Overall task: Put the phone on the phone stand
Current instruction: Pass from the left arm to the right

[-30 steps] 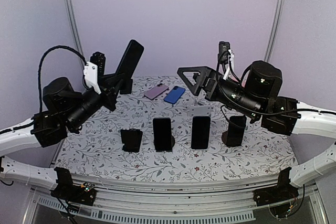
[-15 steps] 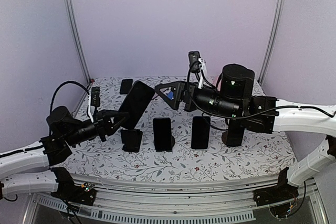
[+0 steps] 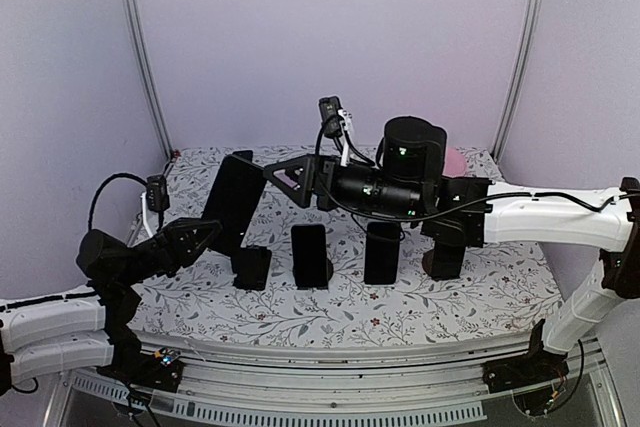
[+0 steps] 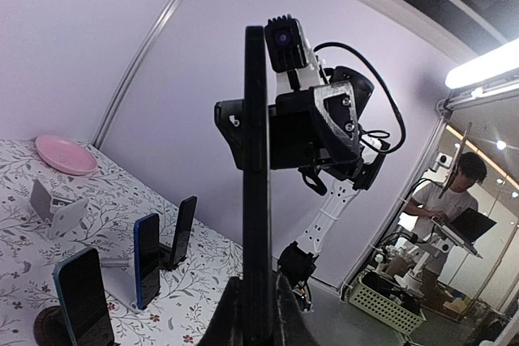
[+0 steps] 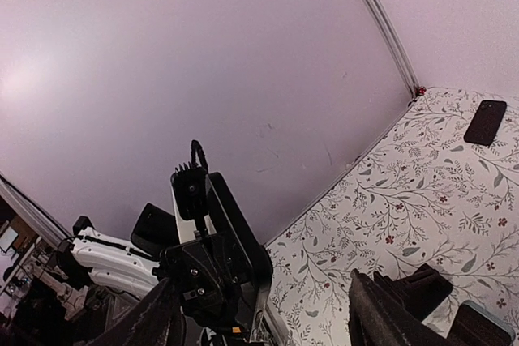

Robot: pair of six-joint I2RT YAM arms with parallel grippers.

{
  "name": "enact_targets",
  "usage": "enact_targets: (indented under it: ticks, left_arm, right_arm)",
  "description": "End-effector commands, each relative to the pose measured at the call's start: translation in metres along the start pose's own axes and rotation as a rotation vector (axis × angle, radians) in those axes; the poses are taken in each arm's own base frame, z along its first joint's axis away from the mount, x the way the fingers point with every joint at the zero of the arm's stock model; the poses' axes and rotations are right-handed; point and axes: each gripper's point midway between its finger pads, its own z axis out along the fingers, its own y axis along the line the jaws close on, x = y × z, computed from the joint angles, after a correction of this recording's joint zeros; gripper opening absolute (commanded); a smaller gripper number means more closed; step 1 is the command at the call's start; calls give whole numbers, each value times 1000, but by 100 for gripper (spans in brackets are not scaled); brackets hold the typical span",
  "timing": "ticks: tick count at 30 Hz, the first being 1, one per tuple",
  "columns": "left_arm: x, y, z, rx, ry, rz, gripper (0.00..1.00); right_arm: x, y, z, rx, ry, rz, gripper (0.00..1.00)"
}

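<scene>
Left gripper [image 3: 203,237] is clamping the black phone [image 3: 232,205] by its lower end, arm stretched low, phone rising tilted above its fingers. The phone is not yet seated: the stand [image 3: 251,267] just beyond the gripper's tips looks empty, so lowering & release are left. Right gripper [image 3: 283,175], jaws apart, is reaching across w/ arm level, hovering beside the phone's top.
</scene>
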Motion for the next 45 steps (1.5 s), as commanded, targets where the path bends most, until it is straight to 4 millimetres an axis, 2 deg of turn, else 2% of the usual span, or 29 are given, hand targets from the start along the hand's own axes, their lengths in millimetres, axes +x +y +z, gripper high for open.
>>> enact_targets:
  ticks: [1, 3, 8, 16, 22, 26, 28, 30, 31, 34, 36, 40, 42, 45]
  left_arm:
    - [-20, -30, -5, 128, -67, 37, 0]
    - [-20, -29, -6, 125, -65, 33, 0]
    - [-19, -29, -5, 128, -54, 29, 0]
    - [-15, -23, 0, 115, -22, 3, 0]
    - [-12, -17, 4, 109, 1, -29, 0]
    - [-10, -10, 7, 79, 15, -43, 1]
    - [-8, 1, 8, 30, 18, -51, 25]
    - [-8, 14, 8, -39, 13, -63, 60]
    - [-7, 21, 7, -76, 14, -63, 72]
    - [-7, 41, 7, -197, 29, -47, 93]
    - [-3, 63, 2, -330, 59, -40, 96]
    - [-13, 83, -9, -518, 67, 15, 97]
    - [-16, 87, -14, -576, 83, 39, 97]
    - [-17, 80, -14, -573, 125, 105, 97]
  right_arm:
    - [-8, 25, 11, -110, -10, -24, 63]
    - [-5, 30, 15, -136, 3, -29, 55]
    - [0, 34, 24, -166, 27, -30, 42]
    - [6, 45, 29, -229, 60, -45, 26]
    - [8, 46, 28, -238, 71, -51, 4]
    - [7, 46, 25, -233, 71, -56, 2]
    - [5, 45, 23, -222, 65, -63, 2]
    - [4, 41, 21, -194, 64, -71, 2]
    - [3, 39, 21, -179, 61, -81, 2]
    - [1, 34, 19, -139, 64, -101, 2]
    - [-1, 29, 19, -102, 65, -123, 2]
    - [-1, 18, 17, -32, 75, -162, 2]
    - [-1, 15, 16, -14, 80, -180, 2]
    - [1, 10, 19, 15, 98, -211, 2]
